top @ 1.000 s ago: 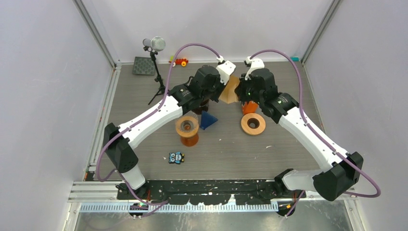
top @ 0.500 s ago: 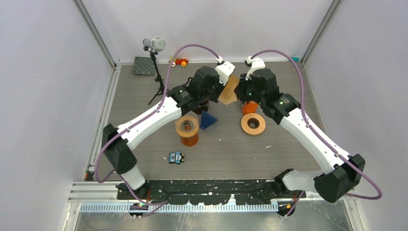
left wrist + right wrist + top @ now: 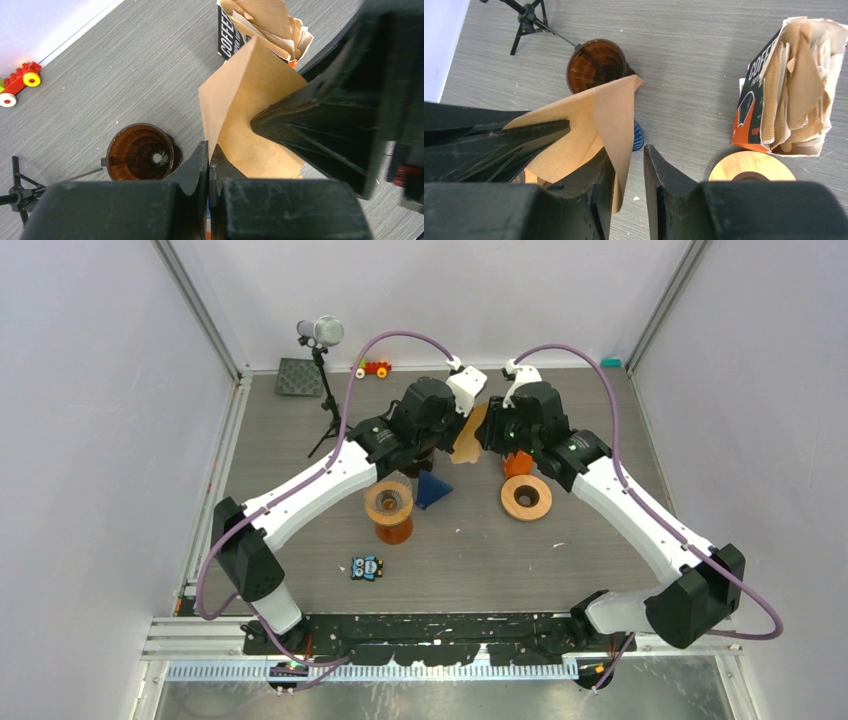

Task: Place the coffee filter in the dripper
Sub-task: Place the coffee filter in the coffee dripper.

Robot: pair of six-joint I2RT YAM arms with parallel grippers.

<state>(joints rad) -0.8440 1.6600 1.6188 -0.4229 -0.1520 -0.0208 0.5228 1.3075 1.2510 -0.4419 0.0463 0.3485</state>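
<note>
A brown paper coffee filter (image 3: 470,432) hangs in the air between my two grippers over the back middle of the table. My left gripper (image 3: 209,150) is shut on the filter's edge (image 3: 245,115). My right gripper (image 3: 629,150) is open, its jaws a small gap apart, and one flap of the filter (image 3: 616,125) hangs between the fingers. The brown translucent dripper (image 3: 141,152) stands on the table below and to the left; it also shows in the right wrist view (image 3: 596,64). In the top view it is hidden under my left arm.
An open box of filters (image 3: 794,90) stands to the right, by a wooden ring (image 3: 526,497). An orange vessel with a wooden collar (image 3: 389,505), a blue cone (image 3: 433,490), a small toy (image 3: 367,568), a tripod microphone (image 3: 322,340) and a toy car (image 3: 375,368) stand around.
My right gripper has moved a little left, closer to my left gripper, and the filter between them looks narrower. My left gripper still holds the filter.
</note>
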